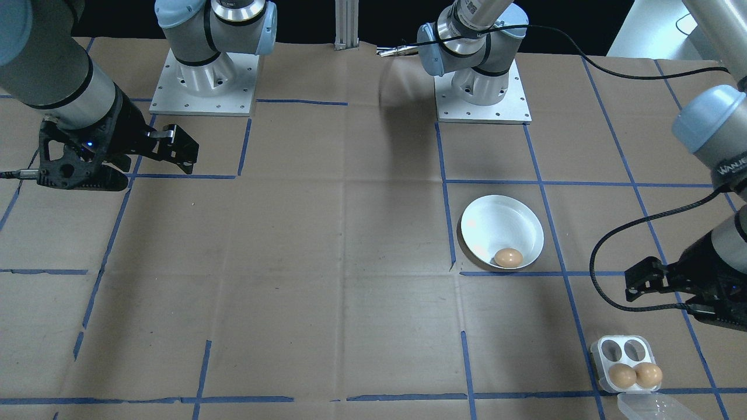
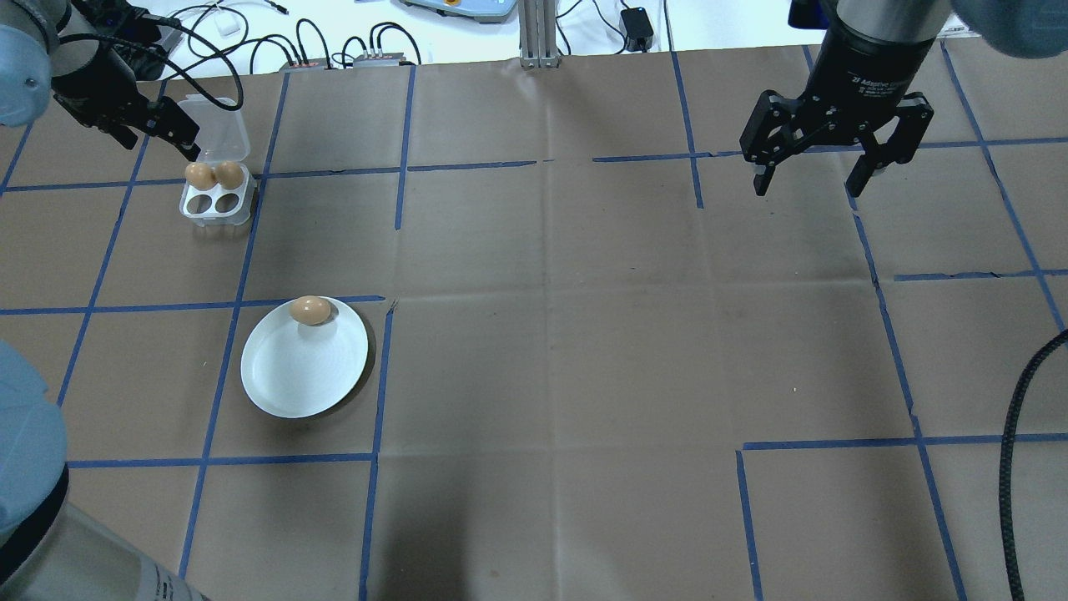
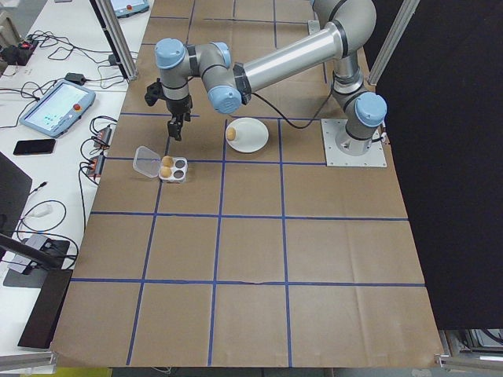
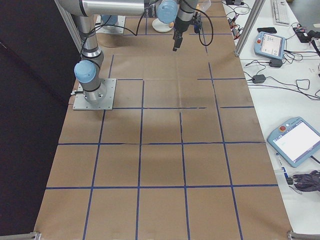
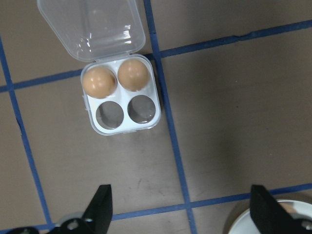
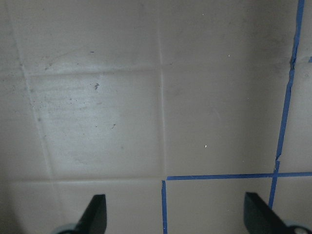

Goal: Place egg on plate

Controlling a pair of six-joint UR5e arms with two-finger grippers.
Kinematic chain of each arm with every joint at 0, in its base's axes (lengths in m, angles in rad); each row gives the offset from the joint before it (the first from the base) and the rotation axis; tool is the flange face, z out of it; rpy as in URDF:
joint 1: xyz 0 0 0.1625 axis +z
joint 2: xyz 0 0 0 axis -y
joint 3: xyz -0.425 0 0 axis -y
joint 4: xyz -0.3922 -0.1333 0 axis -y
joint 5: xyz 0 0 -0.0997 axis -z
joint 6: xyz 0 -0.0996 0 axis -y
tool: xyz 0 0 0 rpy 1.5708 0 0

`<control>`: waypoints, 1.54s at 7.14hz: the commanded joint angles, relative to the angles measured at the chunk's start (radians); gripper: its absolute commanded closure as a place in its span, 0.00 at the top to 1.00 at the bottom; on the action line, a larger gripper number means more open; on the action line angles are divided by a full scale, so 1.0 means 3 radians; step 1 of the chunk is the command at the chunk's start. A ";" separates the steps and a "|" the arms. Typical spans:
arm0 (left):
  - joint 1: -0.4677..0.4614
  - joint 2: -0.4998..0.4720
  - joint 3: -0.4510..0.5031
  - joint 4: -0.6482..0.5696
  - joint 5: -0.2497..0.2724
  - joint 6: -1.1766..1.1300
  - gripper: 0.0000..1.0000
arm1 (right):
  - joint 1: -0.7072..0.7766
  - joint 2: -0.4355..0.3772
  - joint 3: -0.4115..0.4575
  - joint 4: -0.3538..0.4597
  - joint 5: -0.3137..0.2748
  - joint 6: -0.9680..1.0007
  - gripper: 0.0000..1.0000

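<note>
Now: egg on plate far rim | long axis crosswise

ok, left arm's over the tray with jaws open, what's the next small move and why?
Probably lower the left gripper toward one of the two eggs in the egg tray, centring first, since the tray sits ahead of its open jaws in the wrist view. One egg already lies on the plate near its rim; the tray's other two cups are empty. The right gripper hangs open, far off.
</note>
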 commanded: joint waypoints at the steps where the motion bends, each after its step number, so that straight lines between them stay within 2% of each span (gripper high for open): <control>1: 0.0127 -0.0321 0.0403 -0.0011 0.0005 0.0420 0.99 | 0.0000 0.0000 -0.0005 0.0000 0.0000 0.0000 1.00; 2: 0.0127 -0.0459 0.0547 -0.0097 0.0005 0.0664 1.00 | 0.0000 0.0000 0.0000 0.0000 0.0000 0.0000 1.00; 4: 0.0091 -0.0542 0.0605 -0.0124 -0.0025 0.1888 1.00 | 0.0000 0.0000 0.0001 0.0000 0.0000 0.0000 1.00; 6: 0.0091 -0.0684 0.0671 -0.0119 -0.0041 0.2484 1.00 | 0.0000 0.0000 -0.0005 0.0000 0.0000 0.0000 1.00; 8: 0.0091 -0.0960 0.0875 -0.0134 -0.0020 0.2777 1.00 | 0.0000 0.0000 -0.0005 0.0000 0.0000 0.0000 1.00; 11: 0.0055 -0.1191 0.0876 -0.0078 0.0005 0.2794 1.00 | 0.0000 0.0000 0.0000 0.0000 0.0000 0.0000 1.00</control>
